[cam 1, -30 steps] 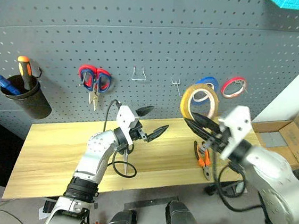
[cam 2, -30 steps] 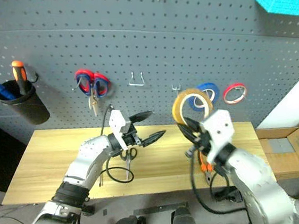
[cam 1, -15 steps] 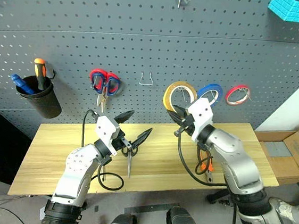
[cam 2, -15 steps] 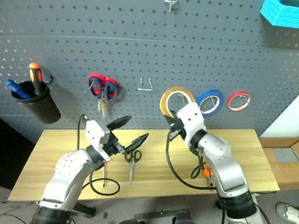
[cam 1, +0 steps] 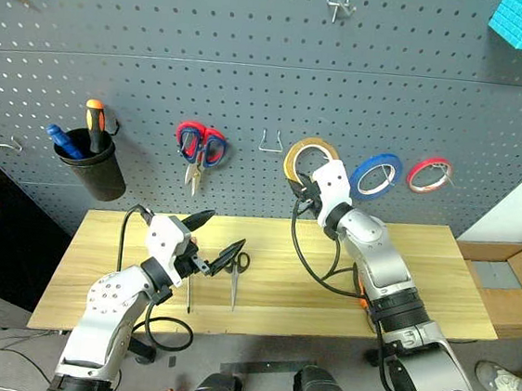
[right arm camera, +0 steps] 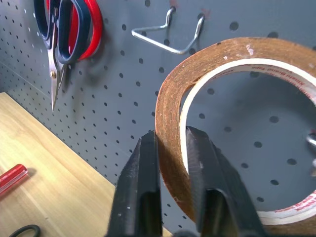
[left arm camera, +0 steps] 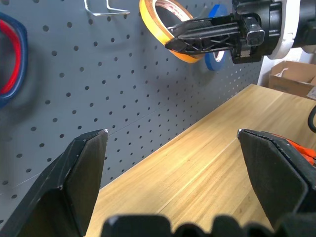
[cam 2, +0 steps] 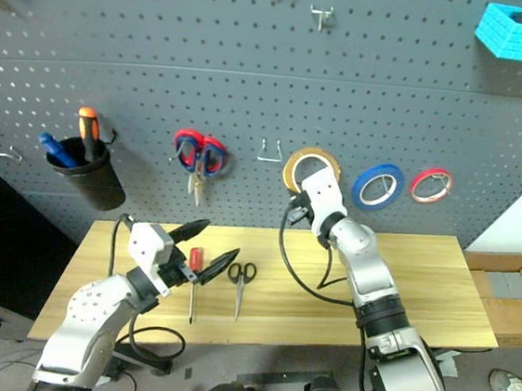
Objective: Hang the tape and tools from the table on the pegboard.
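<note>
Three tape rings on pegboard

Bystanders around the black cup

An orange-handled screwdriver stands inside it; red-and-blue scissors beside; blue tape ring, red tape ring farther along.

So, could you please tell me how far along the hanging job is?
The blue and red tape rings and the red-and-blue scissors are already hung. The right gripper holds the yellow-tan tape roll at the pegboard. The red-handled screwdriver, black-handled scissors and pliers wait on the table.
</note>
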